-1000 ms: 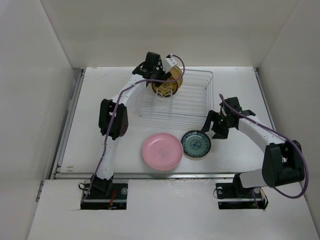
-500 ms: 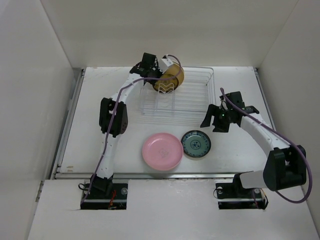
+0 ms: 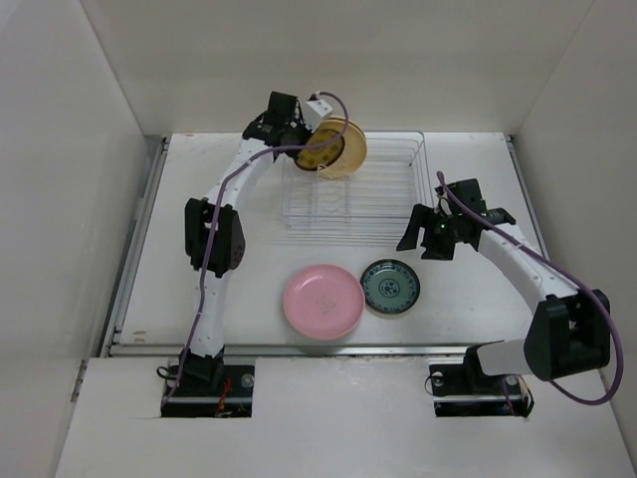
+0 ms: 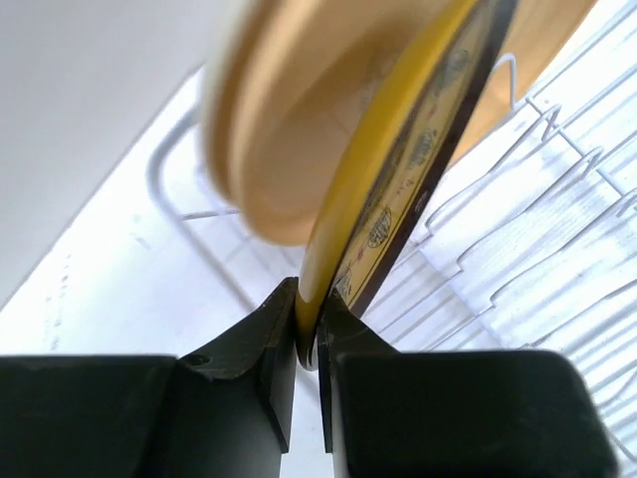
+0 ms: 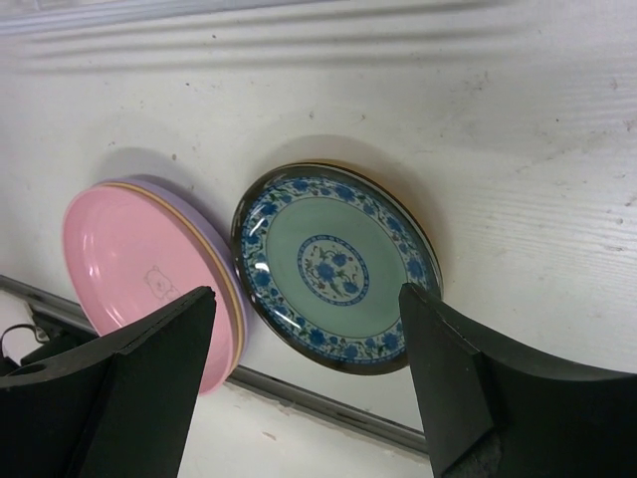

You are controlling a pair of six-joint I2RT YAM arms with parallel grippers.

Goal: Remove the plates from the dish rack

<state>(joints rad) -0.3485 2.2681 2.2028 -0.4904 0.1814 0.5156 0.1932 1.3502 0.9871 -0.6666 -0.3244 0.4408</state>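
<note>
My left gripper is shut on the left rim of a yellow-amber plate and holds it upright above the back left corner of the wire dish rack. In the left wrist view the jaws pinch the yellow rim of the plate, whose dark face carries a pattern, with the rack's wires behind. My right gripper stands open above the table, right of a blue-green patterned plate. Beside that lies a pink plate. The right wrist view shows the pink plate stacked on lavender and yellow-tan ones.
White walls enclose the table on three sides. A metal rail runs along the near edge, just in front of the two plates lying flat. The rack's dividers stand upright in its left half.
The left gripper closed on the yellow-amber plate's rim and lifted it up and left out of the rack's dividers. The right arm shifted slightly.
</note>
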